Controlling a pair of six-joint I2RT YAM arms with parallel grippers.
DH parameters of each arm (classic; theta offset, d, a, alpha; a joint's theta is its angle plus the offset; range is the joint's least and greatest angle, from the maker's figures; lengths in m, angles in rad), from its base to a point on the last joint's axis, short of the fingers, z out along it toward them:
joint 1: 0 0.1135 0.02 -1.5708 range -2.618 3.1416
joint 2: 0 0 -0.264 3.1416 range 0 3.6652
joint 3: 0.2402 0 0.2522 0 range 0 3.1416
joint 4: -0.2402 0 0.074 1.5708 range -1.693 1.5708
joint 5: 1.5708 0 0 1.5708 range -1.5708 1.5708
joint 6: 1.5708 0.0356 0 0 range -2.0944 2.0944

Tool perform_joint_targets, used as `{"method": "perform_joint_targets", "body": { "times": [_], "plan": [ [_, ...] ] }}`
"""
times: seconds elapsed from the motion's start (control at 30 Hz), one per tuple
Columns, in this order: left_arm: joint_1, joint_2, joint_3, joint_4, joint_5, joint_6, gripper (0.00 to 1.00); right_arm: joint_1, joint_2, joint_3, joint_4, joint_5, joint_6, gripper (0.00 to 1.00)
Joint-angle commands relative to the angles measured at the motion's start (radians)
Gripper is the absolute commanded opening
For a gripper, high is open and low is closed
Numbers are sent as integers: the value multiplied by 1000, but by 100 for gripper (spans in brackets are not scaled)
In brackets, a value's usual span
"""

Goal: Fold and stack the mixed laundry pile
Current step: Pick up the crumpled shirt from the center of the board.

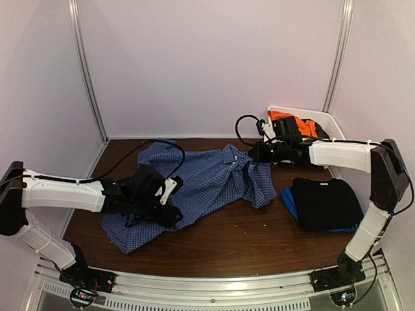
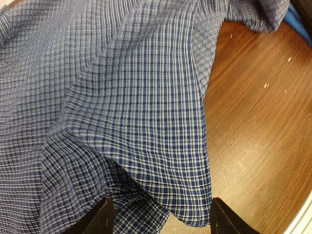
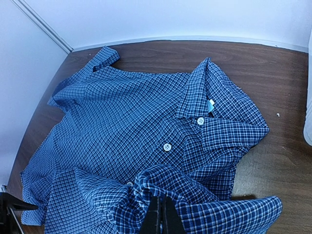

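Checked shirt (image 1: 201,184): blue-and-white small check, spread across the middle and left of the brown table (image 1: 259,240), collar toward the right rear, buttons showing in the right wrist view (image 3: 146,146). Lower left part lies rumpled.

Left gripper (image 1: 167,202): low over the shirt's near left part. Left wrist view shows its two fingers standing apart (image 2: 163,222), with a hem of the shirt (image 2: 122,97) lying between them; nothing clamped.

Right gripper (image 1: 256,152): at the shirt's right edge, beside the collar. Fingers pressed together (image 3: 161,217); a ridge of cloth bunches up at their tips, so it looks nipped there, though the contact point itself is hidden.

Rest of the laundry: folded black piece (image 1: 326,202) lying on a blue piece (image 1: 287,201), right of the shirt and apart from it. Orange T-shirt (image 1: 295,124) in the white tub (image 1: 324,120) at the right rear, with dark cloth beside it.
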Motion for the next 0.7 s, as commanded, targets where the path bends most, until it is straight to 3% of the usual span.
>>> {"method": "perform_joint_targets", "body": {
  "times": [0.0,0.13,0.2,0.3,0.4,0.5,0.67],
  "plan": [
    [-37,99,26,10,-66,-41,69,-14,-30,-6,2,-29,-21,3],
    [-37,137,15,71,-49,-122,68,-26,-46,-21,2,-40,-23,7],
    [-36,158,25,95,-38,-147,61,-26,-49,-23,-5,-53,-26,16],
    [-33,159,32,154,-11,-166,24,-28,-67,-36,-13,-73,-33,32],
    [-3,135,27,188,44,-178,0,-33,-105,-66,-17,-80,-38,48],
    [57,66,3,152,37,-196,0,-38,-154,-94,-45,-86,-52,65],
    [239,-122,-60,85,29,-241,0,-42,-238,-186,-96,-57,-62,71]
  ]
}}
